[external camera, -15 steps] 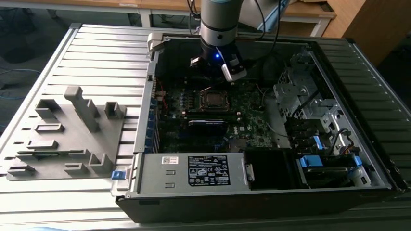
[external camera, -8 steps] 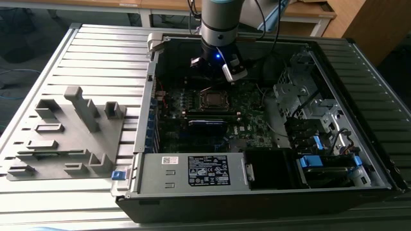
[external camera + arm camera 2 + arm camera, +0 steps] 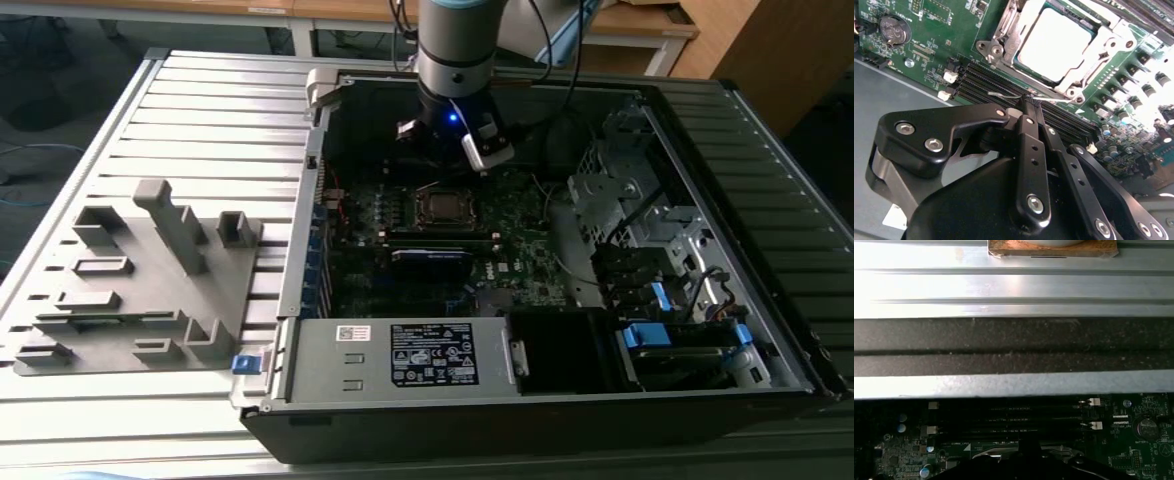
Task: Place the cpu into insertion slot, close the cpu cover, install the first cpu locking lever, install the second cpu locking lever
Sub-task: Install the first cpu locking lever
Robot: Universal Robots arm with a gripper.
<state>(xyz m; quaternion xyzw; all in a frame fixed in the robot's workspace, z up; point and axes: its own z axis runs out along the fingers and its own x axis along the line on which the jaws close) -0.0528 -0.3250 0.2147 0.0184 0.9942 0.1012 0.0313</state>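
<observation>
End effector, pressed shut at the thin locking lever, could slip off the springy wire, leaving the cpu cover unlatched.

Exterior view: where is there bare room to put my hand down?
Bare ribbed table toward the view's top left, past the grey fixture, and the narrow strip between fixture and case. Inside the case is crowded, most around the socket near the gripper.
</observation>
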